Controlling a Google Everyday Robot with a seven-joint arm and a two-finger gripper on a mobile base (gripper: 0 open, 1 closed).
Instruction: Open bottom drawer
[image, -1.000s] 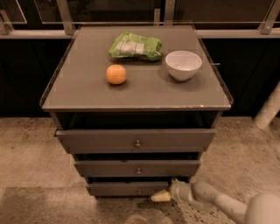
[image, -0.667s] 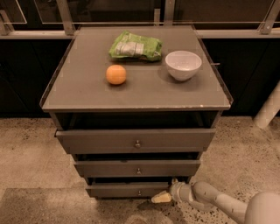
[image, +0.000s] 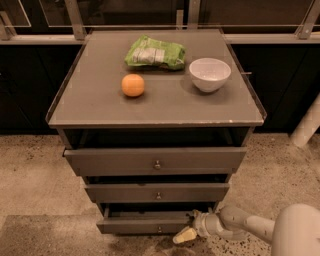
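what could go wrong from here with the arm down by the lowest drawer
1. The end effector sits low at the right end of the dark grey flat-fronted bottom drawer, off to the side of its small round metal knob; a pull from there may slip or skew the drawer.
2. A jerk could shake the cabinet and shift the round orange fruit and white bowl resting on its grey top.

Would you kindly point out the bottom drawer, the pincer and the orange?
bottom drawer (image: 140, 225), camera view, middle of its front.
pincer (image: 183, 235), camera view, its tip, low by the drawer's right end.
orange (image: 133, 85), camera view, its middle.
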